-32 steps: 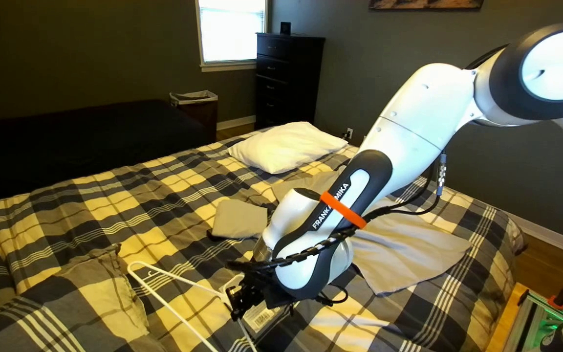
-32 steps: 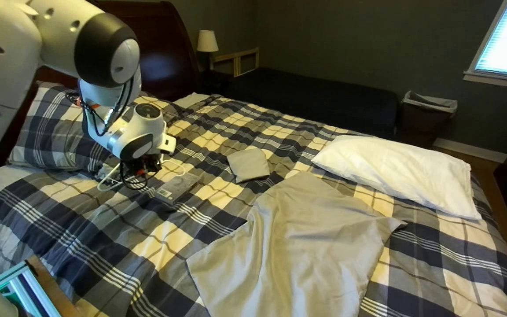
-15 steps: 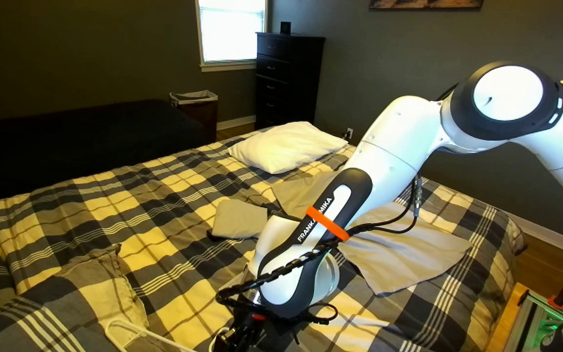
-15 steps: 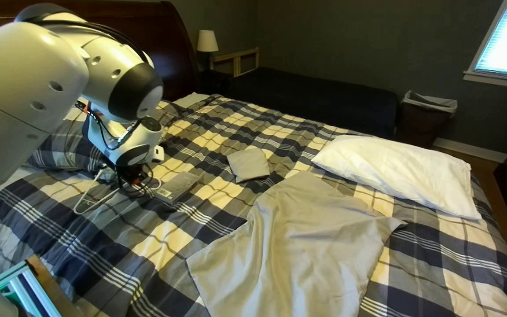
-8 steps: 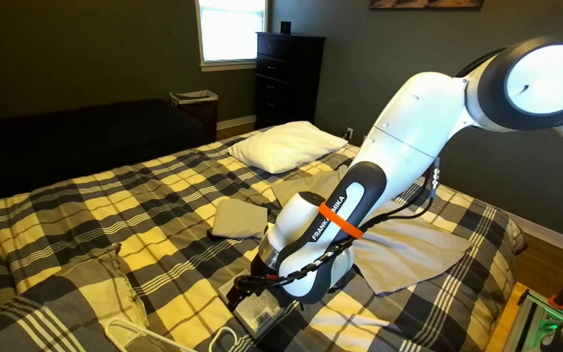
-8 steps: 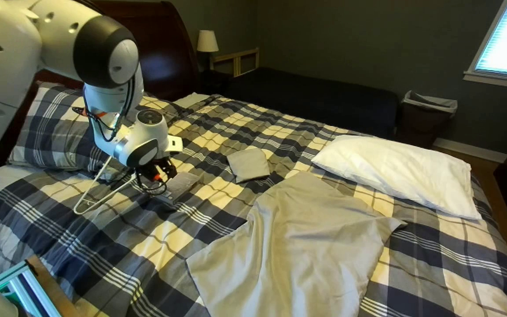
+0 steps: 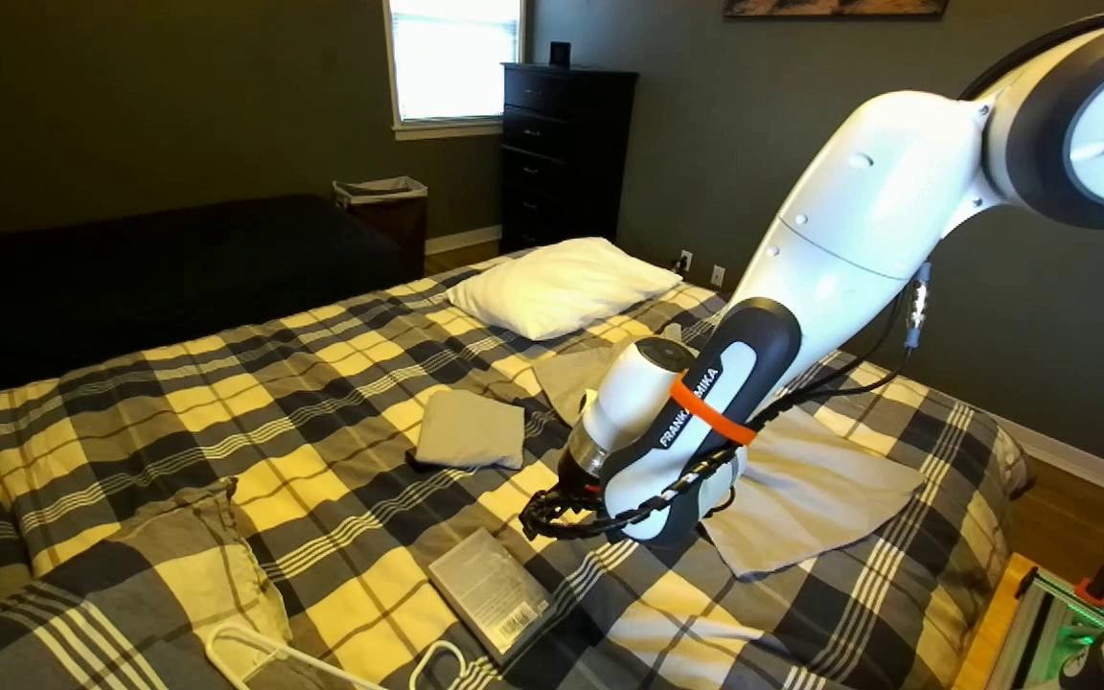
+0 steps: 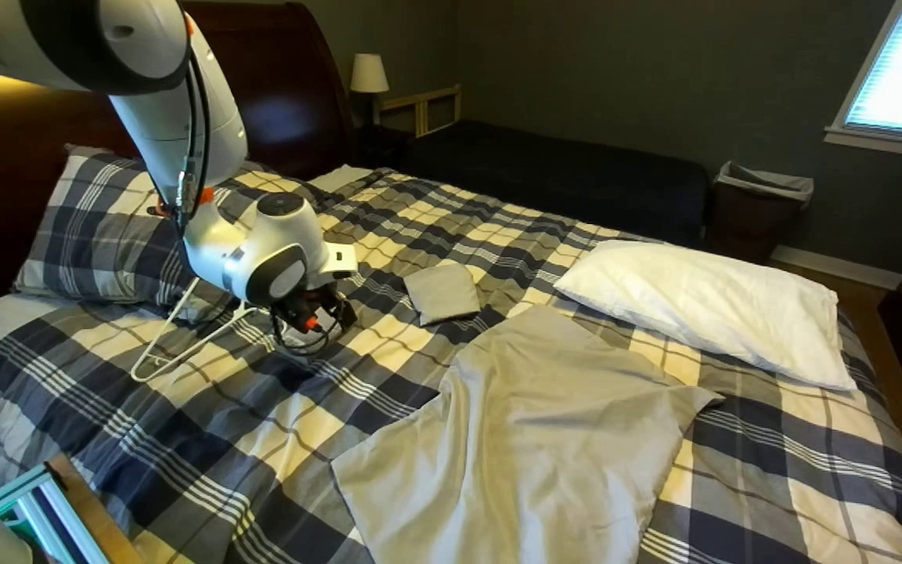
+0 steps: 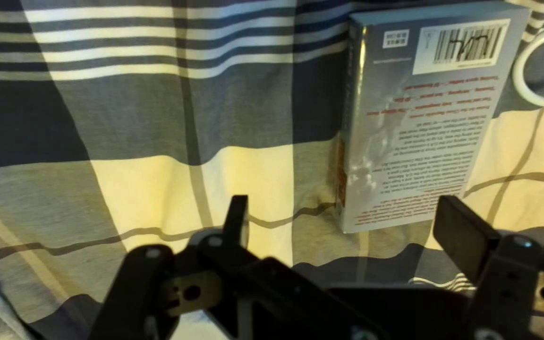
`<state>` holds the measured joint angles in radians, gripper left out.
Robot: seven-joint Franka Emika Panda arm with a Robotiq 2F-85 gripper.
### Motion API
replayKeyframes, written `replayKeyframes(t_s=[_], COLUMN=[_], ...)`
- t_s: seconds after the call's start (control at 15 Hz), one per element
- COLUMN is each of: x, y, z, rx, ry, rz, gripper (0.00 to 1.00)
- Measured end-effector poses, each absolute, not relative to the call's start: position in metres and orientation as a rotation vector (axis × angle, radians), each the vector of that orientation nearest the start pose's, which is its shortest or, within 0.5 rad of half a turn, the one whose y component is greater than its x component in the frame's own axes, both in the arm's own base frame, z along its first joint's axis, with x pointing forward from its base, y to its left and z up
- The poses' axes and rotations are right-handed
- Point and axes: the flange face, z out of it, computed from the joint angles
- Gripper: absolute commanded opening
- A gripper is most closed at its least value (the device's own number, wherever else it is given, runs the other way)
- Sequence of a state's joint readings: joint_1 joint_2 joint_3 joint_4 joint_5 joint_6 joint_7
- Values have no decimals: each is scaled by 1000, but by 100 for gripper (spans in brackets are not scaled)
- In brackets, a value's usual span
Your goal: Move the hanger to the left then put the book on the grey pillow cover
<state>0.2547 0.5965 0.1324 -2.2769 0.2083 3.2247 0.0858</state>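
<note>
The book (image 9: pixel 418 127) lies flat on the plaid bed, back cover up with a barcode, and shows whole in an exterior view (image 7: pixel 493 596). My gripper (image 9: pixel 345 212) hangs above it, wide open and empty; the book's near end lies between the fingertips as the wrist camera sees it. The white hanger (image 7: pixel 269 647) rests on the bed toward the plaid pillows, apart from the gripper; its rounded hook (image 9: pixel 519 78) shows beside the book in the wrist view. Spread out and wrinkled, the grey pillow cover (image 8: pixel 529 454) lies farther down the bed, partly behind the arm in an exterior view (image 7: pixel 801 489).
A small folded tan cloth (image 8: pixel 441 292) lies beyond the book, and a plump white pillow (image 8: pixel 701 305) sits past the grey cover. Plaid pillows (image 8: pixel 99 235) lean at the dark headboard (image 8: pixel 286 94). A metal frame (image 7: pixel 1050 623) stands at the bed's edge.
The hanger has shifted toward the headboard pillows and been let go, its hook now clear of the gripper. Since then the arm has moved away and over toward the book.
</note>
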Motion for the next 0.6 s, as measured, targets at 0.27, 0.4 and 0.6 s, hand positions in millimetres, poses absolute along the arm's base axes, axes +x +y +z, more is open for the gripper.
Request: replayKeyframes(t_s=[0.27, 0.4, 0.6], x=[512, 517, 526], y=[191, 192, 188], z=[129, 123, 103], rx=[-2933, -2927, -2920], ry=[-84, -81, -38], rz=[-468, -464, -442], gripper=[100, 100, 100])
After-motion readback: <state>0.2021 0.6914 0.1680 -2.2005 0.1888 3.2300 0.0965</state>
